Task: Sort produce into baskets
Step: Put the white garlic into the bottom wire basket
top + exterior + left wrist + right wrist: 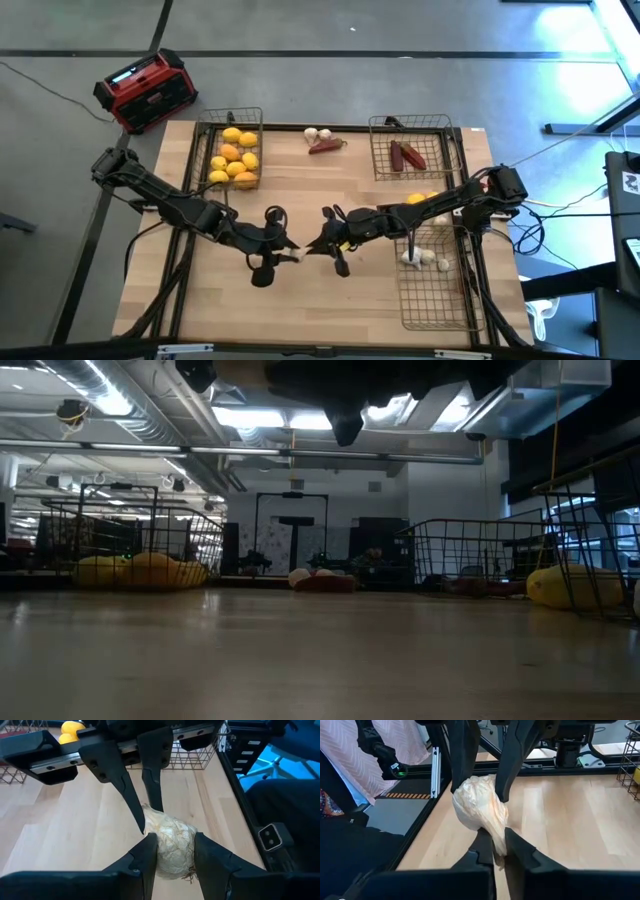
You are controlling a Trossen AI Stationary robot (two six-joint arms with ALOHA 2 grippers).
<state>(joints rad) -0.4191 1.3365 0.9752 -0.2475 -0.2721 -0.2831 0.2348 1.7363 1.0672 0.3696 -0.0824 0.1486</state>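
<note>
Here, both grippers (pixel 174 857) (pixel 499 849) on garlic bulb (pixel 171 845).

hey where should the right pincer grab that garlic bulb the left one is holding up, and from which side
Probably by the tapered stem tip, coming head-on from opposite the left pincer. That pincer clamps the garlic bulb across its fat middle, leaving only the narrow neck free. The right pincer is already shut on that tip, facing the left one over the table.

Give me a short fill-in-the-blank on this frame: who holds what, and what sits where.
1. The left gripper holds a ___ bulb by its body.
2. The right gripper is shut on the bulb's ___.
3. The far-left basket holds ___ fruits.

Missing words: garlic; tip; yellow and orange
</note>
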